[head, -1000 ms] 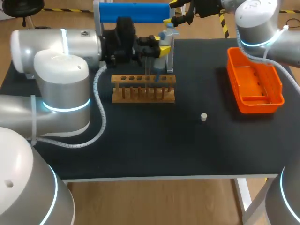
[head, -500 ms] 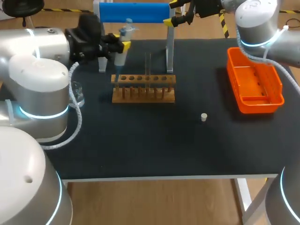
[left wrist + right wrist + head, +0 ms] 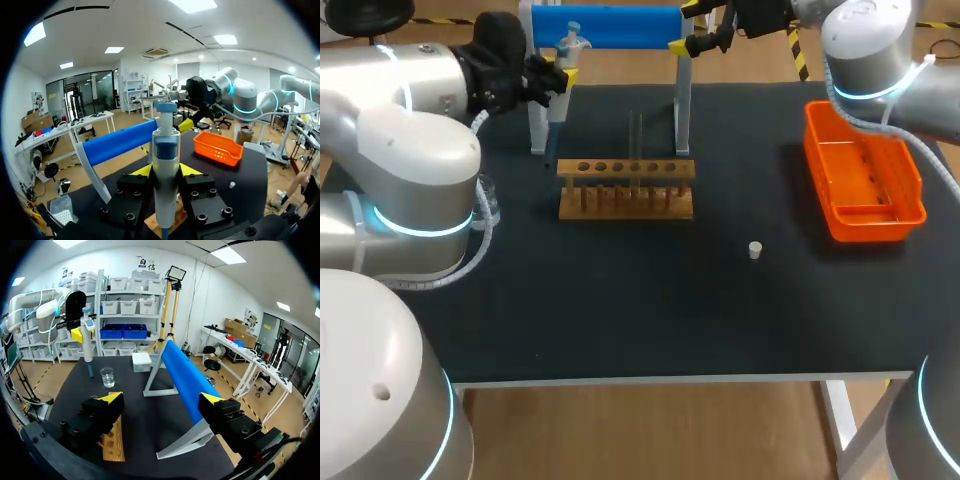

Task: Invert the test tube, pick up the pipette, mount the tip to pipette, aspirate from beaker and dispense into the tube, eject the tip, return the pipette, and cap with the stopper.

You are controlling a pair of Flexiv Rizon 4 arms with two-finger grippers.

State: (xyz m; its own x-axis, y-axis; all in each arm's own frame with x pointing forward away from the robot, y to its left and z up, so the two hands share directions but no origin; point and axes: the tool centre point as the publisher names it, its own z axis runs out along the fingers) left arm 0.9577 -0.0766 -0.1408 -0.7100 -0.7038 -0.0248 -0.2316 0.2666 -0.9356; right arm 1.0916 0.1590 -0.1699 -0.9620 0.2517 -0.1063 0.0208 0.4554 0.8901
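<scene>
The pipette [image 3: 165,150] stood upright between the left gripper's [image 3: 166,171] two fingers, pinched from both sides, high over the table's [image 3: 650,310] far left corner. The beaker [image 3: 107,376] sat near it. The right gripper [image 3: 161,399] hung wide open over the blue stand [image 3: 610,27], holding nothing. The stopper [image 3: 755,250] lay between the rack [image 3: 626,187] and the basket [image 3: 865,175].

the counter [image 3: 650,310] carries one wooden rack [image 3: 626,187] with one test tube [image 3: 638,135] standing in it. one white stopper [image 3: 755,250] and one orange basket [image 3: 865,180] are to the rack's right, and one beaker [image 3: 107,376] and one white box [image 3: 141,361] to its left. behind the rack are one blue-barred stand [image 3: 605,26] and one pipette [image 3: 567,48].
</scene>
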